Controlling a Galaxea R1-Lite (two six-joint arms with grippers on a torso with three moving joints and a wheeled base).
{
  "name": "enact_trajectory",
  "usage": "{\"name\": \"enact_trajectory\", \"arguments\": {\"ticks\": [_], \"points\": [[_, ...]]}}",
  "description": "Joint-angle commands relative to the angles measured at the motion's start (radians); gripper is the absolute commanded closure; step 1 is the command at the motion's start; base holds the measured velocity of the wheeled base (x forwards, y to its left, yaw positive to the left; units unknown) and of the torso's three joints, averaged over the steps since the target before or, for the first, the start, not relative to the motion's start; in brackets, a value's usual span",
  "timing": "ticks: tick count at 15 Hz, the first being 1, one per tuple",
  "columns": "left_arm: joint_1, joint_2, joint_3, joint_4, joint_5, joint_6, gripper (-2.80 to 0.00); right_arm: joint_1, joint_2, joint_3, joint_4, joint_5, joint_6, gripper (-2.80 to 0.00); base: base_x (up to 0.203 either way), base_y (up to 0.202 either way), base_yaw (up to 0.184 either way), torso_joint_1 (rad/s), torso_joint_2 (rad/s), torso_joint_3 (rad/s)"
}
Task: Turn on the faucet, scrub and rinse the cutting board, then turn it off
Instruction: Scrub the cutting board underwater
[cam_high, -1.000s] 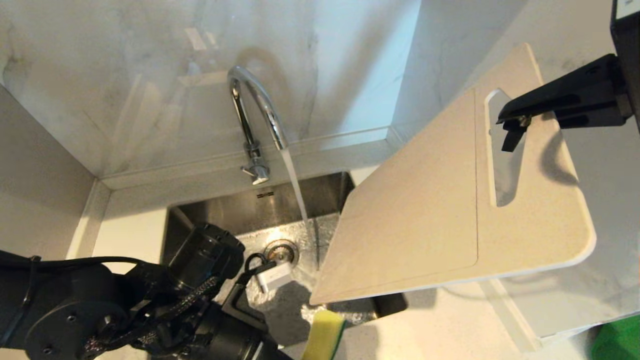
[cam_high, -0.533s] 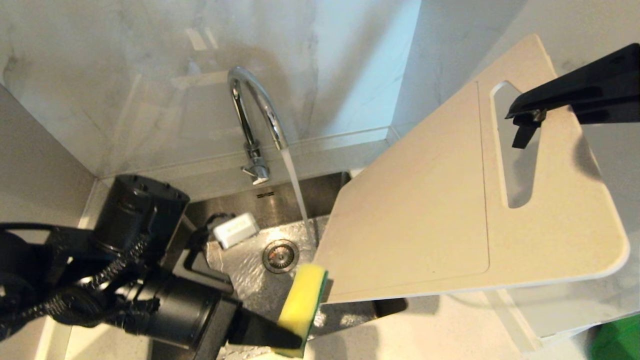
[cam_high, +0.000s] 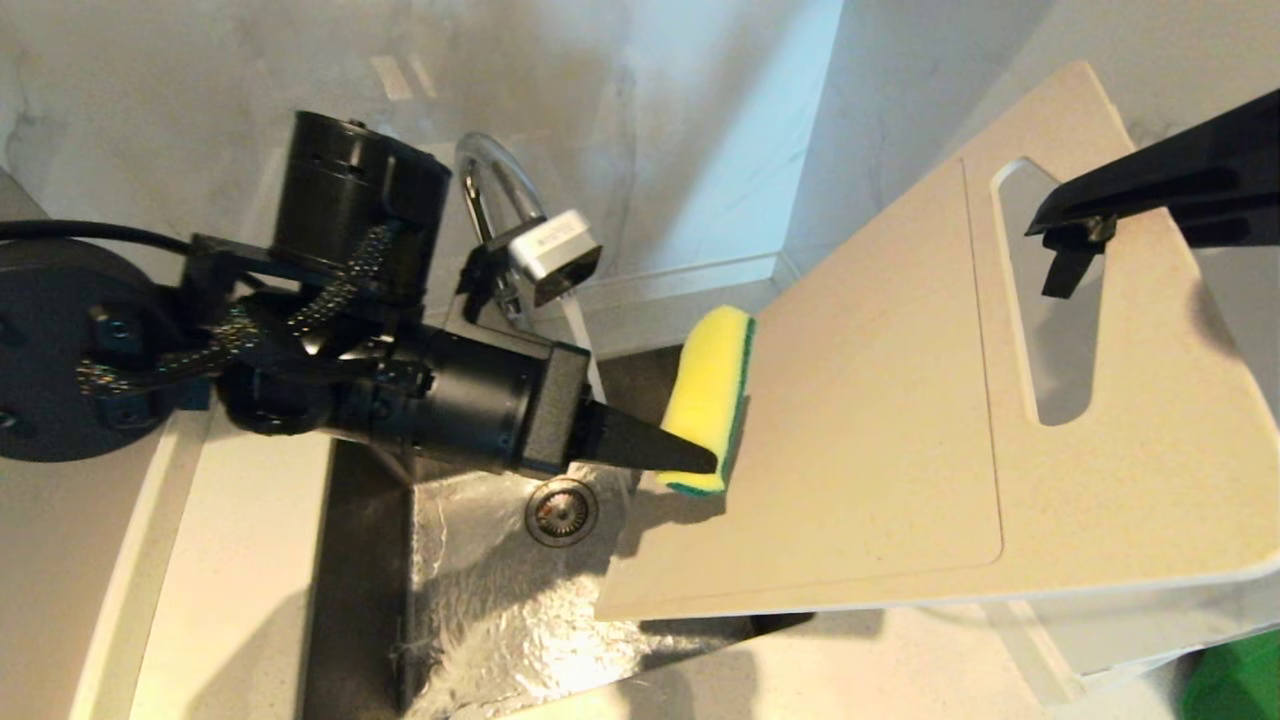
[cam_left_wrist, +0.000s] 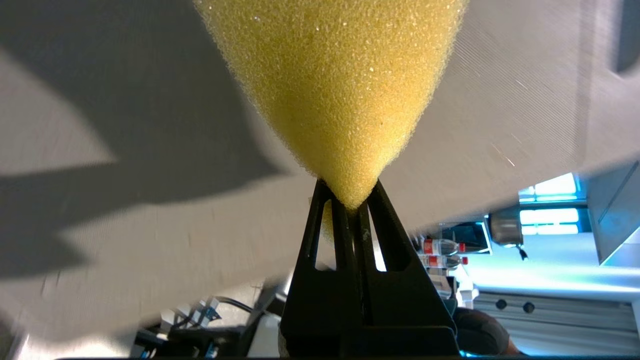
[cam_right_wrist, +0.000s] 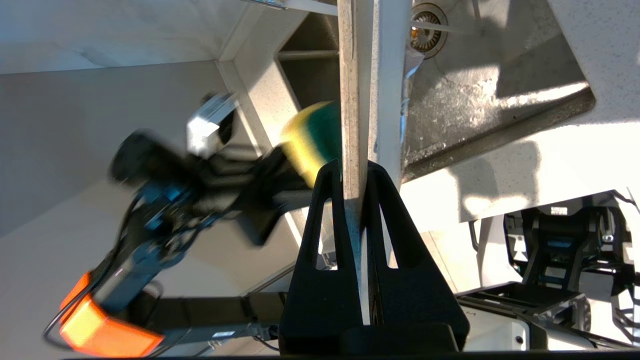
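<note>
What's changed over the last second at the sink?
The left hand, clamped on the sponge, swung up from the sink's near edge and pressed the sponge against the cutting board. The board tilted slightly in the right hand. Unchanged: both grips, and water running into the sink.

Our left arm reaches in level from the left, wrist turned sideways, and our left gripper (cam_high: 705, 462) is clamped tight. Our right arm comes in from the upper right, and our right gripper (cam_high: 1062, 250) is pinched closed too.
</note>
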Motion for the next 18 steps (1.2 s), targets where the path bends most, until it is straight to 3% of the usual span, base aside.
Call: {"name": "enact_trajectory", "arguments": {"ticks": [1, 6, 8, 13, 18], "points": [[-0.027, 0.159, -0.105, 0.000, -0.003, 0.001, 0.00, 0.000, -0.003, -0.003, 0.004, 0.002, 0.003, 0.00, 0.000, 0.000, 0.000, 0.000, 0.00, 0.000], [-0.051, 0.376, -0.355, 0.021, 0.002, 0.002, 0.00, 0.001, -0.005, 0.001, 0.005, 0.005, 0.005, 0.00, 0.000, 0.000, 0.000, 0.000, 0.00, 0.000], [-0.049, 0.402, -0.339, 0.044, 0.002, 0.003, 0.00, 0.001, -0.003, 0.001, 0.005, 0.005, 0.005, 0.00, 0.000, 0.000, 0.000, 0.000, 0.00, 0.000], [0.038, 0.327, -0.137, 0.032, 0.004, 0.031, 0.00, 0.001, -0.003, 0.001, 0.004, 0.005, 0.003, 0.00, 0.000, 0.000, 0.000, 0.000, 0.00, 0.000], [0.146, 0.109, 0.253, -0.002, 0.007, 0.100, 0.00, 0.001, 0.006, 0.000, -0.005, 0.007, 0.003, 0.00, 0.000, 0.000, 0.000, 0.000, 0.00, 0.000]]}}
